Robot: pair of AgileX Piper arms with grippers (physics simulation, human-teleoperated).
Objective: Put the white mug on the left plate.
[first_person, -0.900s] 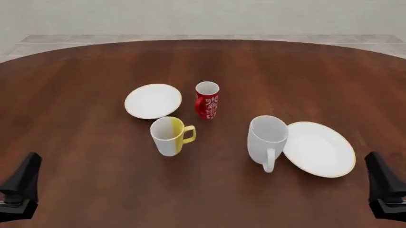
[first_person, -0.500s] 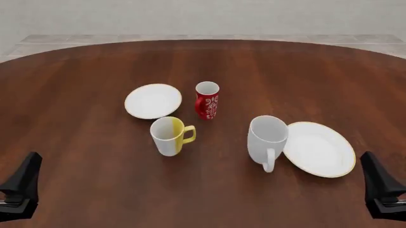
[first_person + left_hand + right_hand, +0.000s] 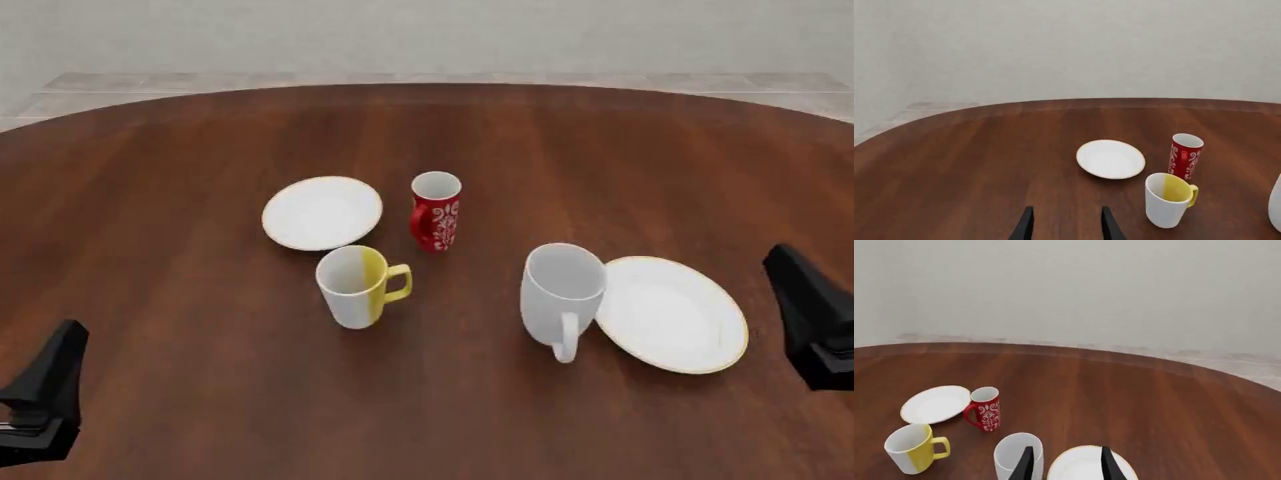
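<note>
Hovering low at near corners, left hand (image 3: 40, 400), right hand (image 3: 814, 315), both seemingly spread, empty

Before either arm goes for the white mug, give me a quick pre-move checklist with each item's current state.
1. White mug upright on the table, handle toward the arms: ok.
2. Right gripper open and empty, fingers apart: ok.
3. Left gripper open and empty: ok.
4. Left plate bare, nothing on it: ok.
5. Path to that plate: yellow-and-white mug and red mug stand close beside it: not ok, lift over them.
6. White mug clear of the larger plate: cannot tell, they look almost touching.
</note>
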